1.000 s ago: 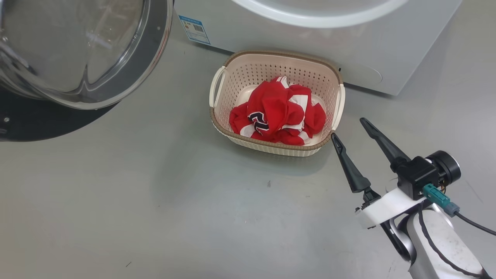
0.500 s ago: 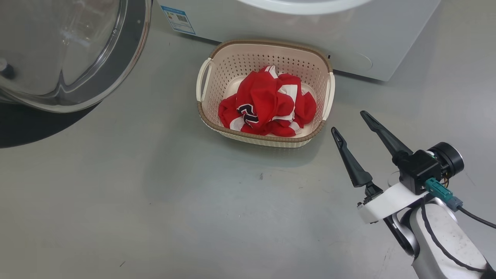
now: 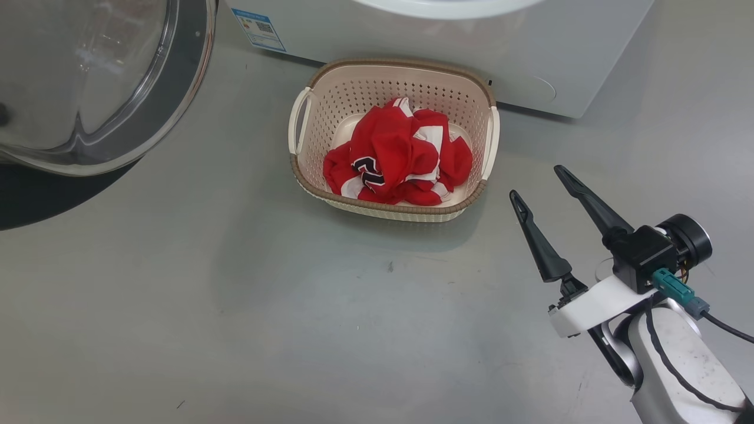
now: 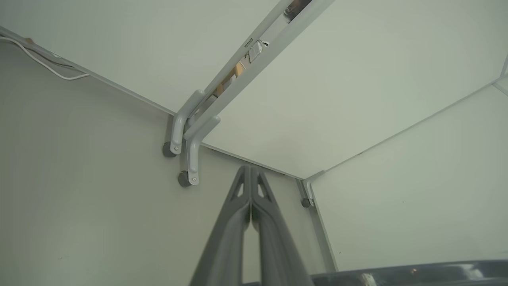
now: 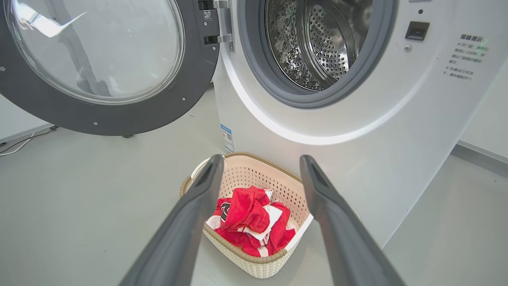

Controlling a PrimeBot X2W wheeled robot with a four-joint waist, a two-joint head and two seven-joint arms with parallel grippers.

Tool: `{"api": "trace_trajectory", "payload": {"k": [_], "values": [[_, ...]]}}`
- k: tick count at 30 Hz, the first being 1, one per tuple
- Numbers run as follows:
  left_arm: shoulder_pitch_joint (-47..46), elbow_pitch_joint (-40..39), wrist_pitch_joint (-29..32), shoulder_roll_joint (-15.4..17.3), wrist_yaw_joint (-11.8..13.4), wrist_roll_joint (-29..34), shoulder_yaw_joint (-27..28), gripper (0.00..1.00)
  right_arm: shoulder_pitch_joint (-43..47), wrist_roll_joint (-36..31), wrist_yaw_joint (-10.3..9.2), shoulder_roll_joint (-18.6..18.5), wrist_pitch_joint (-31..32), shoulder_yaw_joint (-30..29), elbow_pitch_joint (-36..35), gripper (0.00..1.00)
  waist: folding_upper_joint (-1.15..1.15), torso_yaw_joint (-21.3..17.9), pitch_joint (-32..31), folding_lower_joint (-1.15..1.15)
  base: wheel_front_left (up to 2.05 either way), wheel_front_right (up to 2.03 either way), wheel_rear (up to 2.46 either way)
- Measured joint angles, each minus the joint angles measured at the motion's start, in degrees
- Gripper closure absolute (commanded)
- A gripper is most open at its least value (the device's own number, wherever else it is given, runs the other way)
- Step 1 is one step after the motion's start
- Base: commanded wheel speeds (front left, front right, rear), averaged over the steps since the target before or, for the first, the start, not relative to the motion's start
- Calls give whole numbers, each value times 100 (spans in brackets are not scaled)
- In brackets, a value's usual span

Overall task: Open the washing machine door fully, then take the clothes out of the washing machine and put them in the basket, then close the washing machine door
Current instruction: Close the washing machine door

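Red clothes (image 3: 394, 156) heaped in basket (image 3: 389, 63) on floor (image 3: 235, 294), just in front of washing machine (image 3: 530, 53); washing machine door (image 3: 88, 76) swung wide (steel drum (image 5: 317, 43) exposed); right claw (image 3: 536, 181) spread open, empty, near basket; left claw (image 4: 251, 171) pressed closed, gripping nothing.

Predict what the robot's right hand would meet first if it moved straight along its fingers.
Probably the white washing machine's front, behind the cream perforated plastic basket of red clothes; depth unclear.

the grey floor (image 3: 235, 306) carries the basket (image 3: 377, 94), set just before the washing machine (image 3: 530, 47).
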Motion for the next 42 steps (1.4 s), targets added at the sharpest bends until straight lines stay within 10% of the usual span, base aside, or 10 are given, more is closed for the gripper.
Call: {"api": "trace_trajectory", "payload": {"k": [42], "values": [[-1130,1494,1483,182,92,-681,486,100,-105,59,0,-69,-1,1,-38,0,0,-117,124,0,0,0,0]]}}
